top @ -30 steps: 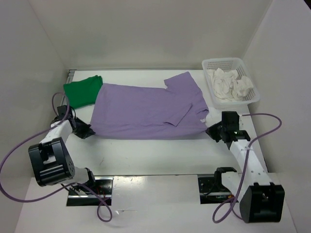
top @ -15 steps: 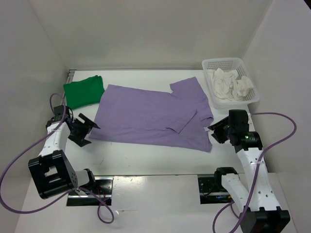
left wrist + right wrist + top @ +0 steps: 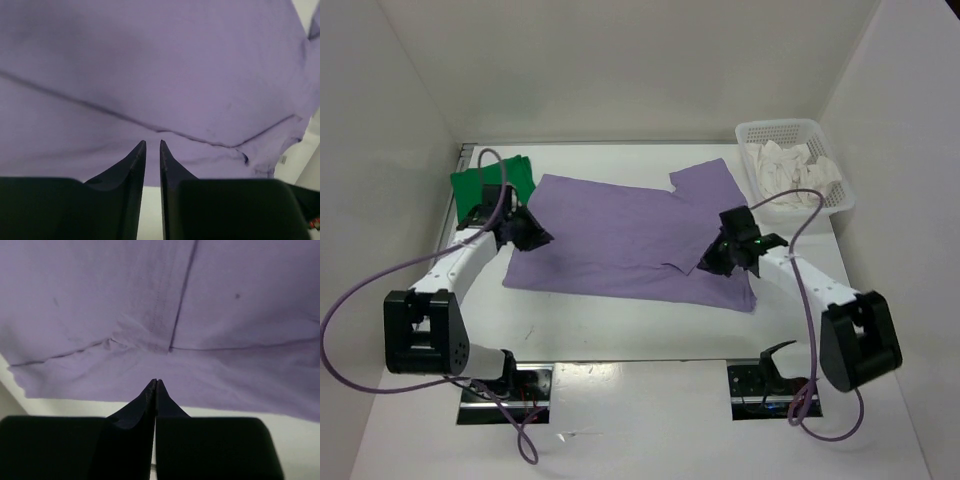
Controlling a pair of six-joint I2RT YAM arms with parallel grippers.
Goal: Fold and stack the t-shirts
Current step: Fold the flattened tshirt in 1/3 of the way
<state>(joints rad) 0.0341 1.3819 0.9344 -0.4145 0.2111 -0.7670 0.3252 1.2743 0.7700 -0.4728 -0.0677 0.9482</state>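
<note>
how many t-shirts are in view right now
3. The purple t-shirt lies spread mid-table, the green t-shirt sits at the far left, the white t-shirt is crumpled in the basket; that bundle may hide more.

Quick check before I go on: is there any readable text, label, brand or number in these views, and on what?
None readable: no print, label or number shows on the purple t-shirt, the green t-shirt, the white t-shirt or the basket.

Left jaws narrowly apart, right jaws together
</note>
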